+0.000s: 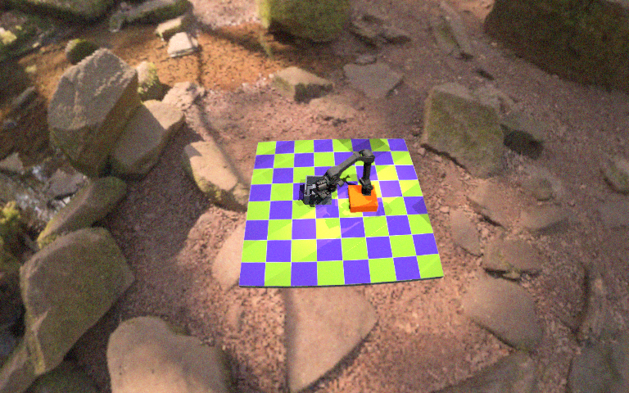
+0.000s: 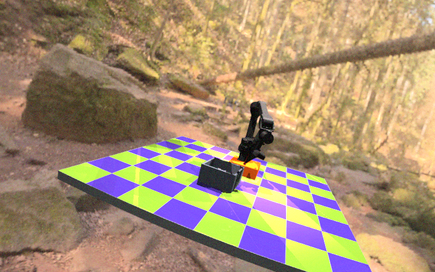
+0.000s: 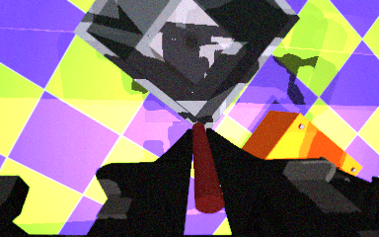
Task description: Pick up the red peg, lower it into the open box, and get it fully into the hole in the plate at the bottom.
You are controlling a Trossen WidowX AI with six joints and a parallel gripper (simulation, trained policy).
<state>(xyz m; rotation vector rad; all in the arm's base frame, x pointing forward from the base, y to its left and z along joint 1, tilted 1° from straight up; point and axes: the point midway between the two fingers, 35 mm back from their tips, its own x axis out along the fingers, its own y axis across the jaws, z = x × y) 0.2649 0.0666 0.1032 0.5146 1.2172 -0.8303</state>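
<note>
Peg (image 3: 207, 170) is gripped between the closed fingers of the gripper (image 3: 199, 132). In the wrist view, its far end is seen by the near corner of the box (image 1: 308, 178) (image 2: 218, 176) (image 3: 111, 54); its height above the rim cannot be told.

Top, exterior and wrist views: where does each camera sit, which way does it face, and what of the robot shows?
Top: high up, looking steeply down at the checkered board; whole arm.
Exterior: beside the board, angled down; arm behind the grey box.
Wrist: on the hand, facing past the gripper; fingers, red peg.
Top and exterior share the orange block.
</note>
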